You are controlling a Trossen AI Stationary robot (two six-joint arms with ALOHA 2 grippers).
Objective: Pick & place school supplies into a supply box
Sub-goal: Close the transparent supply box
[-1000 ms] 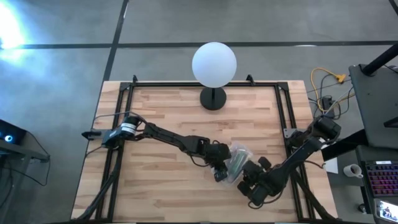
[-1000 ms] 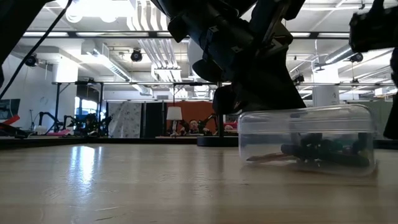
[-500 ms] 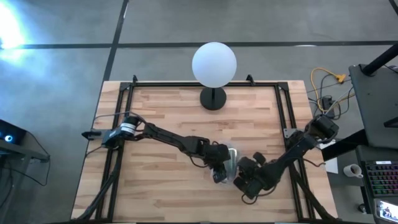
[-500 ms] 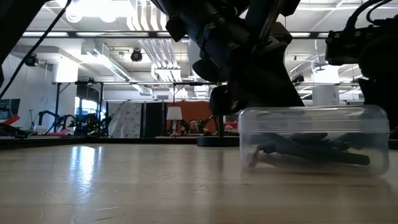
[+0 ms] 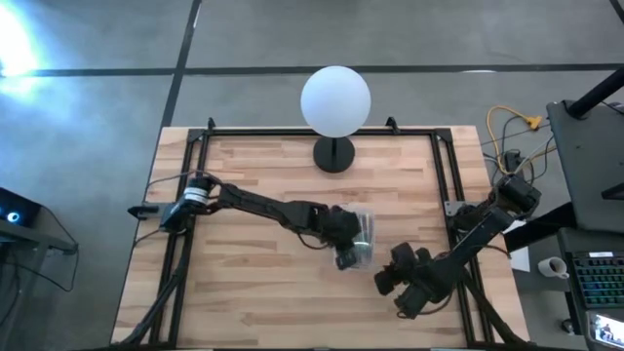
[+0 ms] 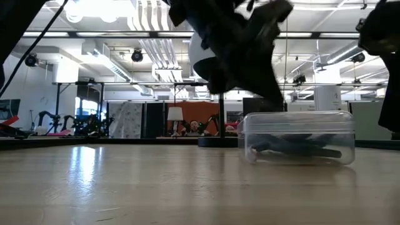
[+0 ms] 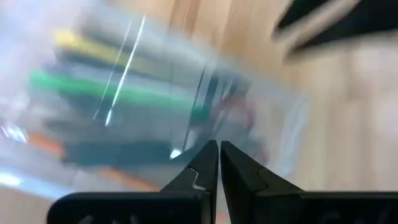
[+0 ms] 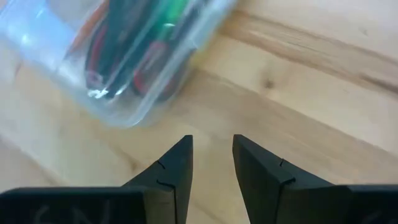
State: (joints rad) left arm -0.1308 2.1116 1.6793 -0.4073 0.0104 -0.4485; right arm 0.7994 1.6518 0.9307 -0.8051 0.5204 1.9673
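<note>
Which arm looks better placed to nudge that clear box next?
Probably the left: its shut left gripper sits right against the supply box, while the right gripper hangs apart from it, part-open.

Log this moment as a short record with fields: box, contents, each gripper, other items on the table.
box: small clear plastic rectangular supply box, lying on the wooden table, near its middle
contents: green, yellow, orange and dark pens; red-handled scissors
left gripper: fingers shut, at the box, nothing held
right gripper: fingers apart, empty, short of the box
other: white globe lamp on a black base at the far edge
</note>
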